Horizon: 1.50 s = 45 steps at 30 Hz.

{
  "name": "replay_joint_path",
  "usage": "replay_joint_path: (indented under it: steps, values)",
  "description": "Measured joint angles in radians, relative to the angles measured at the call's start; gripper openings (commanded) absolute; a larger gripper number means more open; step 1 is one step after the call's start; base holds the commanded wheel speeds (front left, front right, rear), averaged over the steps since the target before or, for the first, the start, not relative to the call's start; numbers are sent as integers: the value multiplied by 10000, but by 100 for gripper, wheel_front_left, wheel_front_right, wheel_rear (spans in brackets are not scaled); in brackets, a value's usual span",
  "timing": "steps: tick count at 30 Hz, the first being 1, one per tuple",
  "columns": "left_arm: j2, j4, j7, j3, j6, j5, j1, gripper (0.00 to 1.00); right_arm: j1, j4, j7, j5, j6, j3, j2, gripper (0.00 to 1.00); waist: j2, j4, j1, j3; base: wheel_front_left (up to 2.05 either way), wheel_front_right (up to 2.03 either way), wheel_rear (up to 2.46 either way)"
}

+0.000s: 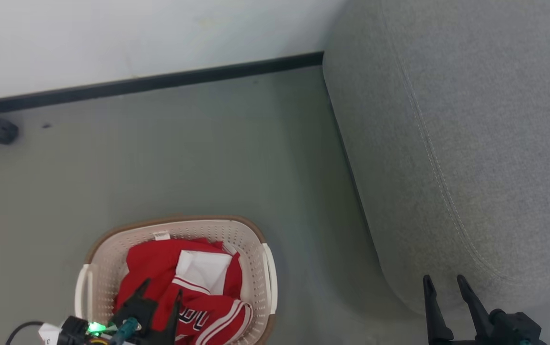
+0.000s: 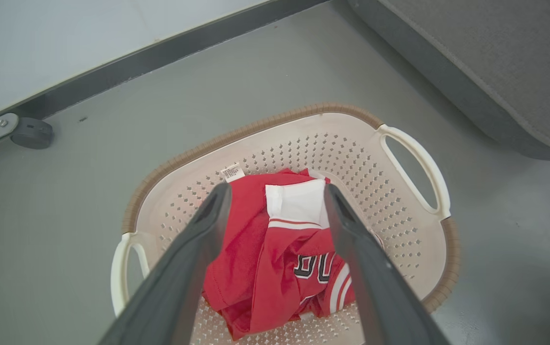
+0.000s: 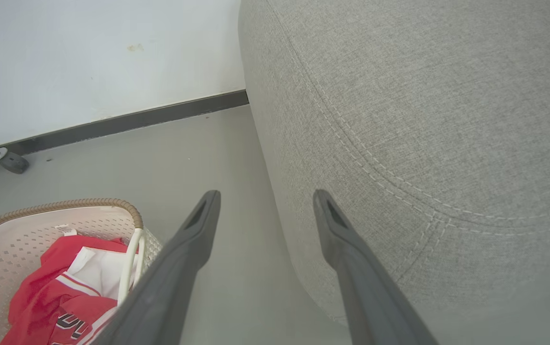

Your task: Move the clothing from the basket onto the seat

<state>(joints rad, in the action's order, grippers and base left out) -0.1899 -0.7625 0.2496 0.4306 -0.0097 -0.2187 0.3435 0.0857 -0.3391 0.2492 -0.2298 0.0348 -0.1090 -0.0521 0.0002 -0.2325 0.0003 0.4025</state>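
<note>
Left tool [image 2: 276,191]: I read the jaws as spread wide, with nothing between them. It hangs over the basket [image 2: 303,134], and its two dark fingers frame the clothing [image 2: 256,268] from above. I cannot tell whether the fingertips touch the fabric.

Right tool [image 3: 266,196]: I read the jaws as equally wide and empty. It stands at the rounded near corner of the seat [image 1: 471,120], one finger over the floor [image 1: 208,158] and the other over the grey upholstery. It touches neither that I can see.

Location of the clothing: all of it lies bunched in the basket, red with a white panel uppermost and striped trim below it. The basket rests on the floor beside the seat, apart from it.

Markings:
1. A white care tag [image 2: 232,171] lies at the far edge of the clothing, against the basket wall. Its print is too small for me to read.
2. Black lettering [image 2: 313,266] with white outline shows on a fold of the red fabric. Only parts of two characters show, so I cannot read a word.
</note>
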Motion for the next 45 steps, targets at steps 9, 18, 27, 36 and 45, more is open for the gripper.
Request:
replay_joint_path:
  steps: [9, 18, 27, 36, 45]
  values:
    - [-479, -1168, -430, 265, -169, 487, 1104, 100, 256, 132, 0, 0, -10, -242, 50, 100, 0, -526, 0, 1052, 0, 0, 0]
    - [-692, -2054, -1022, 410, -393, 635, 2033, 100, 451, 234, 0, 0, -82, -414, 79, 100, 0, -927, -1, 1900, 0, 0, 0]
    - [-807, -2892, -1735, 617, -619, 740, 2573, 100, 692, 357, 2, -4, -84, -750, 109, 100, 0, -1204, -2, 2653, 0, 0, 0]
    - [-968, -3425, -2190, 709, -708, 988, 3444, 100, 710, 564, 2, -205, -274, -1172, 115, 100, 0, -1485, -2, 3425, 0, 0, 0]
    - [-1254, -3921, -2661, 598, -708, 982, 4135, 100, 938, 807, 2, -447, -454, -1647, 125, 100, -1, -1746, -2, 4068, 0, 0, 0]
